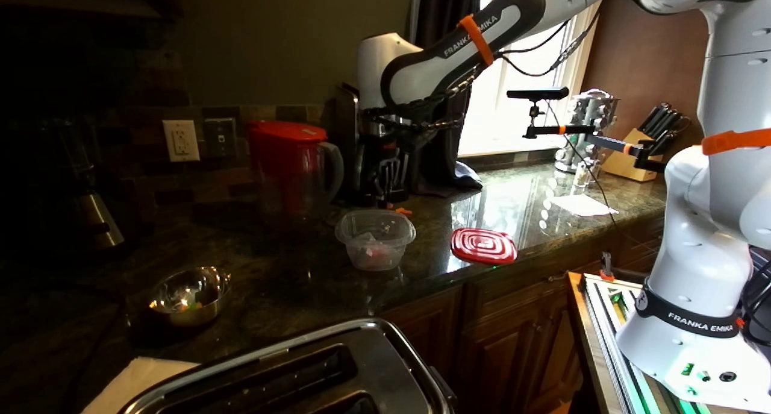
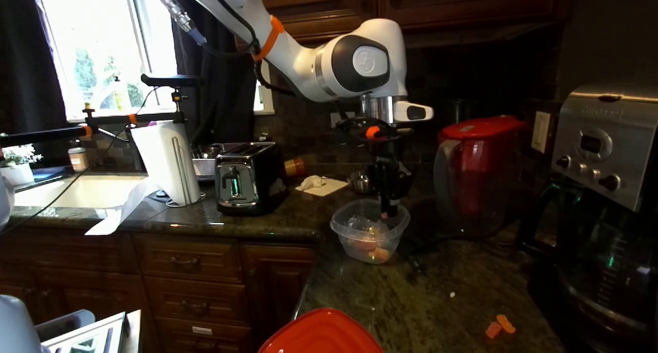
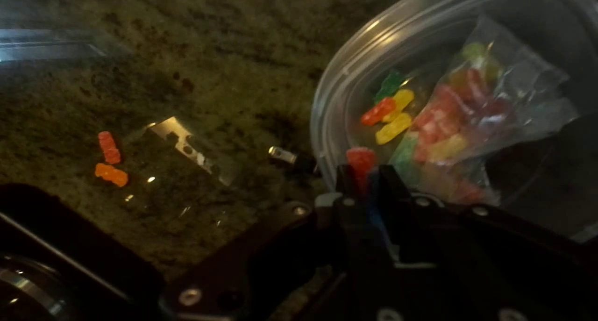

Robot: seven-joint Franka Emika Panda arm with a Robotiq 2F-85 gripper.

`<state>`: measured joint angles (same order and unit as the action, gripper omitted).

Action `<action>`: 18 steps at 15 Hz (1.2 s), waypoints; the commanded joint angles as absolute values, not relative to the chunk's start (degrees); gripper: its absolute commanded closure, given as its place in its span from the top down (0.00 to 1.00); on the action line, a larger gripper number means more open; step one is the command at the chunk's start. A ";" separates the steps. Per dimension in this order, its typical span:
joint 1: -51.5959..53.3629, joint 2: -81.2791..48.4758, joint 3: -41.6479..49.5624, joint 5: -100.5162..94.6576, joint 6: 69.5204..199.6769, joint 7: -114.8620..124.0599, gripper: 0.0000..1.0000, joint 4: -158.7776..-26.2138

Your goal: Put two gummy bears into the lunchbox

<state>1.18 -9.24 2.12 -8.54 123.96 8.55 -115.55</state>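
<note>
In the wrist view the pincer [image 3: 366, 176], a little right of centre, is drawn nearly together, with 1 red bear [image 3: 360, 161] pinched between its tips, near the left wall of the tub [image 3: 321, 106]. The tub takes up the upper right; in it lie 4 loose bears [image 3: 394, 128] — 1 green, 2 yellow, 1 red — beside a filled clear bag [image 3: 476, 117]. At left of the frame, an orange bear [image 3: 111, 174] lies just beside a red bear [image 3: 109, 147] on the tabletop [image 3: 224, 78]. In an exterior view the tub stands at centre, the lid [image 1: 483, 246] to its right, a bowl [image 1: 196, 317] at lower left.
</note>
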 commanded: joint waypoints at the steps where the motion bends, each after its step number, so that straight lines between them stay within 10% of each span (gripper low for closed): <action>1: 2.31 -10.59 0.33 -9.56 118.54 5.70 0.12 -113.65; 2: 2.47 -10.79 -0.04 -9.52 117.95 4.84 0.40 -113.47; 11: 2.31 -12.14 -0.56 -9.07 117.23 0.46 0.97 -112.00; 18: 1.28 -12.82 0.28 -8.42 118.18 1.29 1.00 -111.09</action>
